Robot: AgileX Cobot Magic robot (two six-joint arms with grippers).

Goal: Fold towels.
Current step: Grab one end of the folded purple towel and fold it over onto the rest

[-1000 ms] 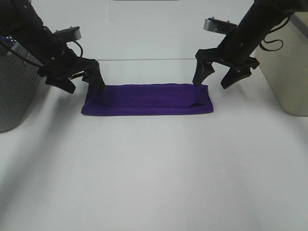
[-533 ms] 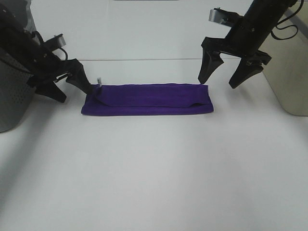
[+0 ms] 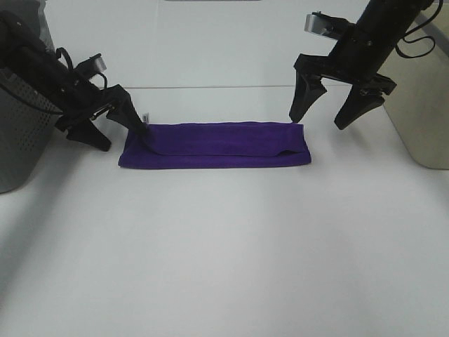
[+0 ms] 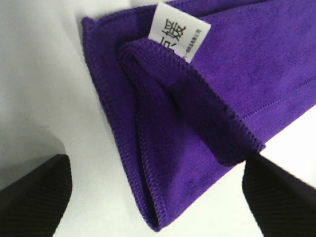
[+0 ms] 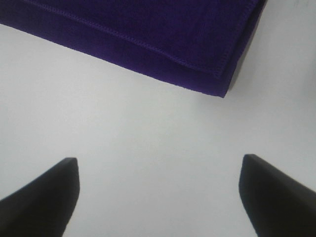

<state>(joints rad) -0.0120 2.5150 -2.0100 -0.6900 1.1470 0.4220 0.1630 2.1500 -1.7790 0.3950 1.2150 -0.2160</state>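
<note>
The purple towel (image 3: 214, 144) lies on the white table (image 3: 224, 246), folded into a long narrow strip. Its white tag (image 3: 145, 117) sticks up at the left back corner. My left gripper (image 3: 116, 130) is open at the towel's left end, one finger by that corner. In the left wrist view the layered towel end (image 4: 197, 89) and the tag (image 4: 177, 32) lie between the open fingertips (image 4: 34, 192). My right gripper (image 3: 317, 121) is open and empty, raised just behind the towel's right end. The right wrist view shows that towel corner (image 5: 138, 24) ahead of the spread fingertips (image 5: 276, 197).
A grey perforated bin (image 3: 21, 140) stands at the left edge, close behind the left arm. A beige box (image 3: 421, 91) stands at the right edge beside the right arm. A seam line (image 3: 210, 86) crosses the table behind the towel.
The left gripper drew back to the left, then came back to the towel's left corner. The right gripper rose off the right end and has stayed there. The towel has not moved.
</note>
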